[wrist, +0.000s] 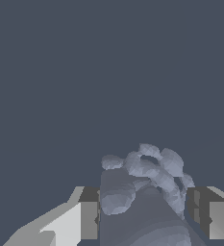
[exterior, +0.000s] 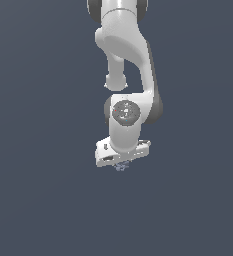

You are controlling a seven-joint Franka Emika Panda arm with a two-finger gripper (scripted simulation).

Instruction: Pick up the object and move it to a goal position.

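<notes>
The object (exterior: 121, 166) is a tiny mottled blue-grey lump showing just under the white hand in the exterior view. In the wrist view the object (wrist: 142, 187) is large and lumpy and fills the whole gap between the two fingers. My gripper (wrist: 143, 216) has its fingers (wrist: 88, 220) pressed against the lump's sides, so it is shut on it. In the exterior view the gripper (exterior: 121, 163) hangs below the white arm; its fingertips are mostly hidden by the hand's bar.
The white arm (exterior: 125, 60) comes down from the top middle of the exterior view. All around is a plain dark blue-grey surface (exterior: 38, 200) with no other objects in view.
</notes>
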